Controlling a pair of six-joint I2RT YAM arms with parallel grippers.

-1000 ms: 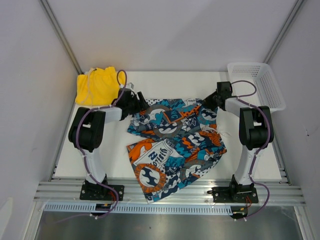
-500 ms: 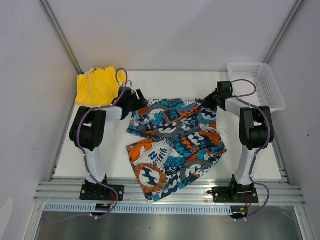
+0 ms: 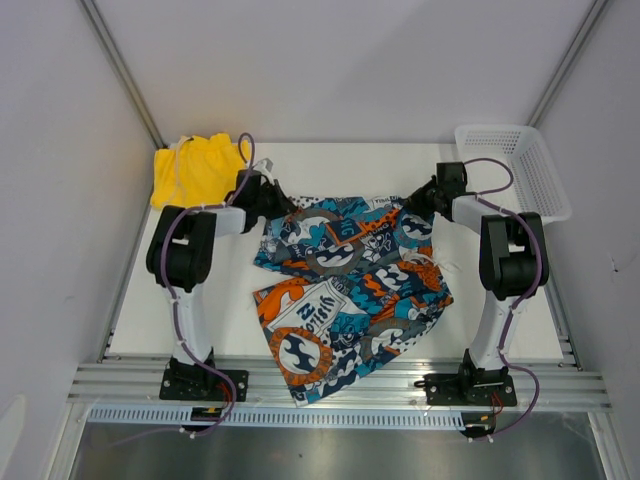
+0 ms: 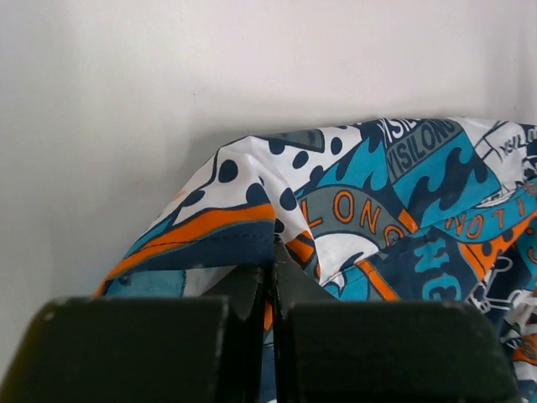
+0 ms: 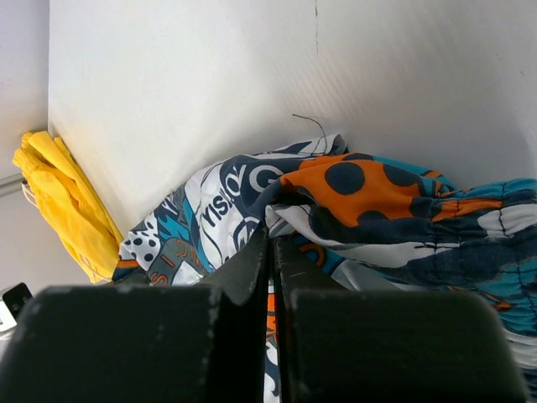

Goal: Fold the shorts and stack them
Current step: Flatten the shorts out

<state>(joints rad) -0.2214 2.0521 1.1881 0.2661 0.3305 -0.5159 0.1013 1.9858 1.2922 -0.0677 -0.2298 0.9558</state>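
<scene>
Gripping print shorts (image 3: 350, 285) at both far corners.
Closed tight on cloth with left gripper (image 4: 270, 281) and right gripper (image 5: 270, 252), fold apparently nipped between jaws. Spread at centre of table (image 3: 200, 300), near yellow shorts (image 3: 195, 170) bunched at far-left corner.

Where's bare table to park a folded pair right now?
Widest: the back strip of the table, between the yellow shorts and the basket, behind the printed shorts. Smaller: near-left patch between the left arm and the printed shorts. Crowded: centre, where both arms' jaws pinch that pair's far edge.
</scene>
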